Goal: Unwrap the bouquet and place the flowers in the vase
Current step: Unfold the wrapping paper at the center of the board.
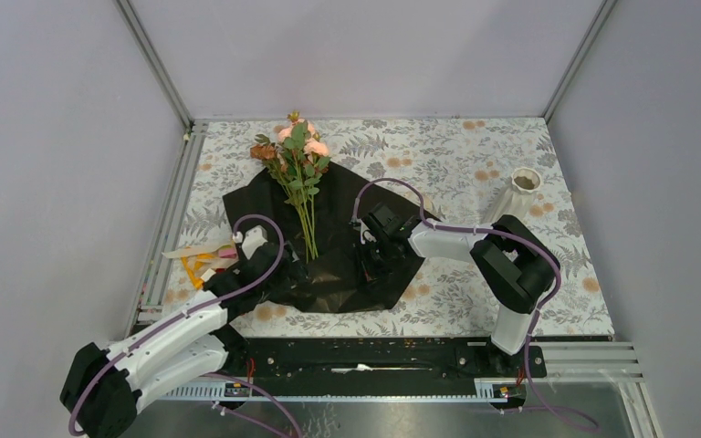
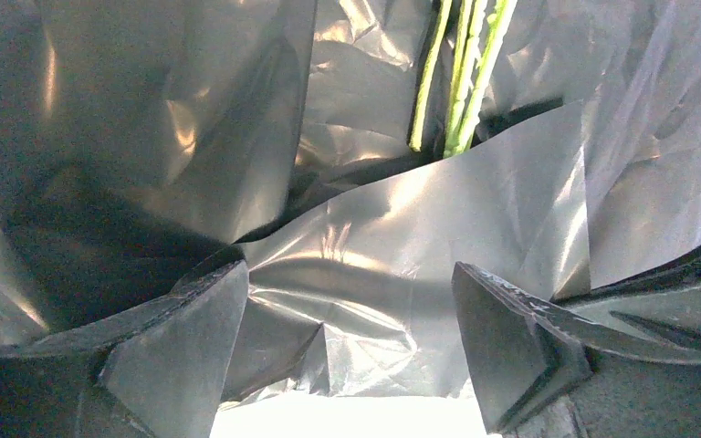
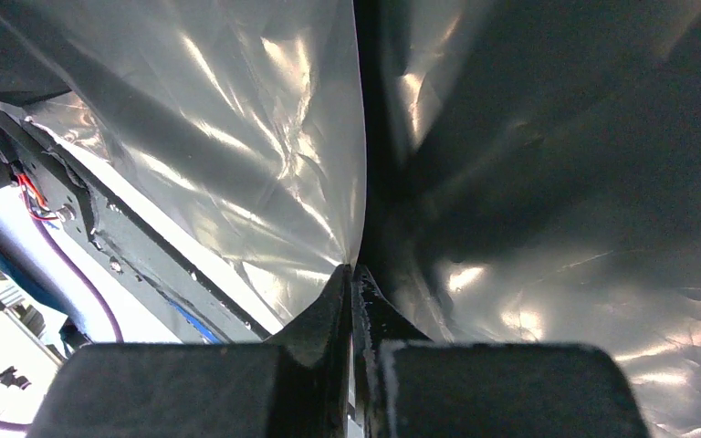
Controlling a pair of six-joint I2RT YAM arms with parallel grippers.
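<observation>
Closest in on the left, the left gripper (image 2: 349, 274) hangs low over the near-left corner of the wrapping paper (image 1: 338, 233), its fingers (image 2: 183, 347) spread wide with nothing between them, only crumpled glossy sheet underneath. Beside that arm, at the left edge of the tabletop (image 1: 475, 164), lie a cream ribbon (image 1: 187, 249) and a colourful toy (image 1: 205, 267); a wide swing of the arm could sweep them along or knock them off that edge. Just past the open fingers the thin green stems (image 2: 470, 73) run out across the sheet. A fold of paper crosses their cut ends, so a grab here may well take paper along with the stems, or pinch only one or two and leave the rest behind. The flowers (image 1: 297, 151) lie loose on the opened black sheet in the middle of the tabletop, with the blooms pointing to the far edge. Nothing holds them in place, so any tug on the sheet is likely to roll or scatter them. On the right side of the sheet, the right gripper (image 3: 351, 269) is clamped fully closed on a raised fold of the paper. If it pulls hard, the slick sheet could tear, slip free, or drag the stems away from the left fingers. The vase (image 1: 522, 192) stands near the far-right corner, well apart from the flowers. Its narrow mouth leaves little margin for a splayed bunch, and a sideways push from the stems could tip it over.
</observation>
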